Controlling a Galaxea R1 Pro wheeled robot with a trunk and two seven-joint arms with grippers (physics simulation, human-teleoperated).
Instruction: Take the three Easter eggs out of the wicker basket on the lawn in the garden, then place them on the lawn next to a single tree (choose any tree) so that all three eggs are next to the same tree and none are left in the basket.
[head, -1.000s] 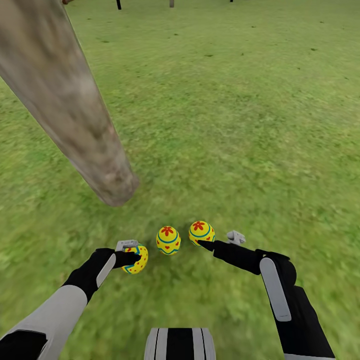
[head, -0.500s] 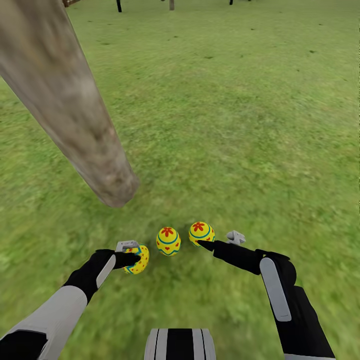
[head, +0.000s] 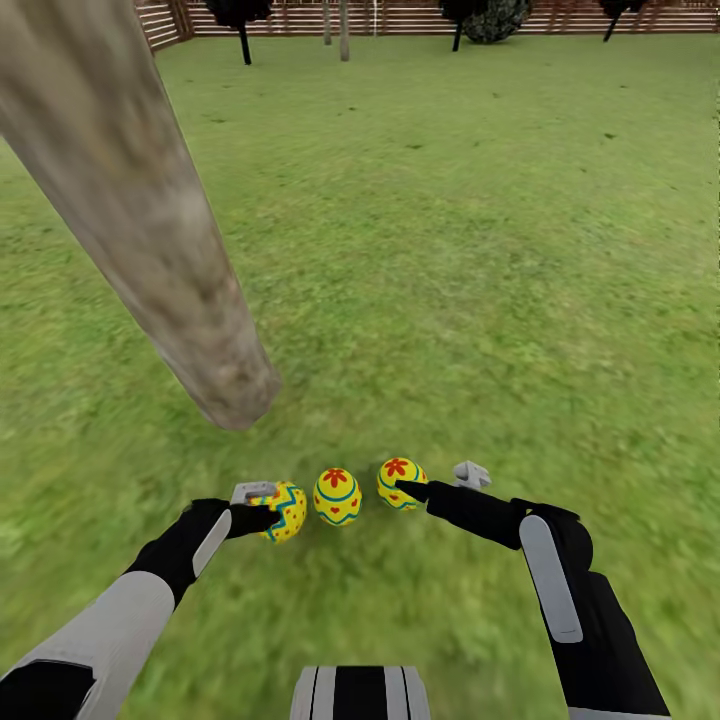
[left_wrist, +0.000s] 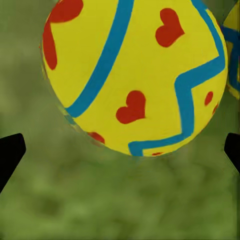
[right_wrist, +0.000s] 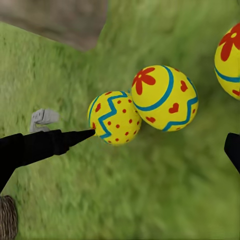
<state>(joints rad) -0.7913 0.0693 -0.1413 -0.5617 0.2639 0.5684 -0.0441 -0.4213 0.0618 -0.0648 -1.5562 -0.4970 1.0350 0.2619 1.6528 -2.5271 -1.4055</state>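
Three Easter eggs (head: 338, 496) sit in a row on the lawn (head: 470, 260) just short of the tree (head: 150, 230); the spread left gripper (head: 268, 507) straddles the left egg unpinched, while the right gripper (head: 440, 482), also agape, flanks the right one.

3 yellow Easter eggs with red and blue paint (head: 284, 511) (head: 337, 496) (head: 400, 482); 1 thick leaning grey-brown tree trunk (head: 140, 215); 2 black grippers (head: 262, 506) (head: 438, 482).

Lawn (head: 480, 250) under three Easter eggs (head: 337, 496)
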